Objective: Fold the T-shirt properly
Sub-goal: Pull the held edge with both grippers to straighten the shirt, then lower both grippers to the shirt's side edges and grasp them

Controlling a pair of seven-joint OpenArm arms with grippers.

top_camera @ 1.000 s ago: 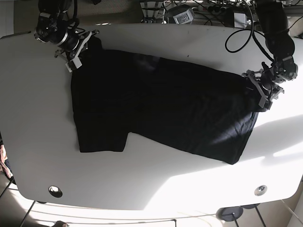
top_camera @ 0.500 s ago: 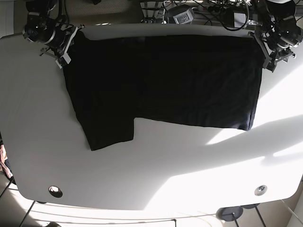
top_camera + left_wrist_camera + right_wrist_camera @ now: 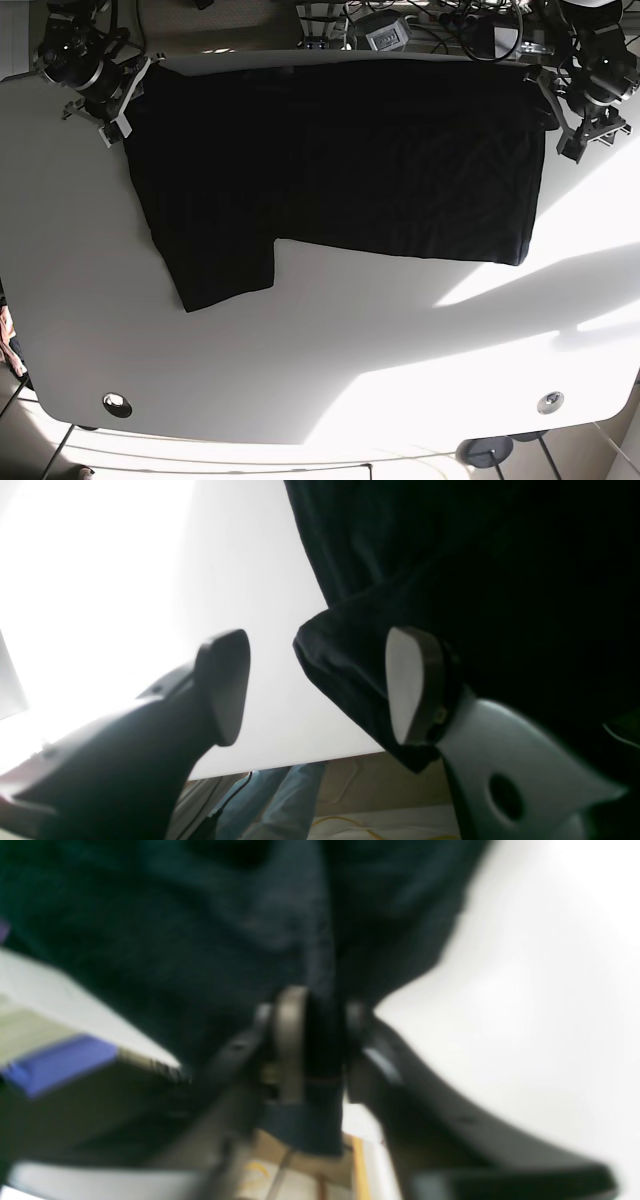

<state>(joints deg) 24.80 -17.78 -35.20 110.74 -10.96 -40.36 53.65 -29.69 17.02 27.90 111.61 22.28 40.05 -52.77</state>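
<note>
The black T-shirt (image 3: 350, 150) lies spread flat along the far side of the white table (image 3: 300, 350), with one sleeve (image 3: 220, 270) reaching toward the front. My right gripper (image 3: 125, 92) is at the shirt's far left corner. In the blurred right wrist view this gripper (image 3: 322, 1032) is opening around a fold of the T-shirt (image 3: 200, 915). My left gripper (image 3: 556, 108) sits at the shirt's far right corner. In the left wrist view it (image 3: 315, 685) stands open, and the shirt corner (image 3: 345, 670) rests loose against the inner face of one of its fingers (image 3: 410, 685).
Cables and equipment (image 3: 385, 30) crowd the space behind the table's far edge. Two round fittings (image 3: 117, 404) (image 3: 549, 402) sit near the front corners. Bright sun patches fall across the front right of the table (image 3: 560, 300).
Both arms pulled the shirt to the table's far edge and stretched it flat. Since half a second ago it shifted slightly left, and the left gripper now stands open beside its corner.
</note>
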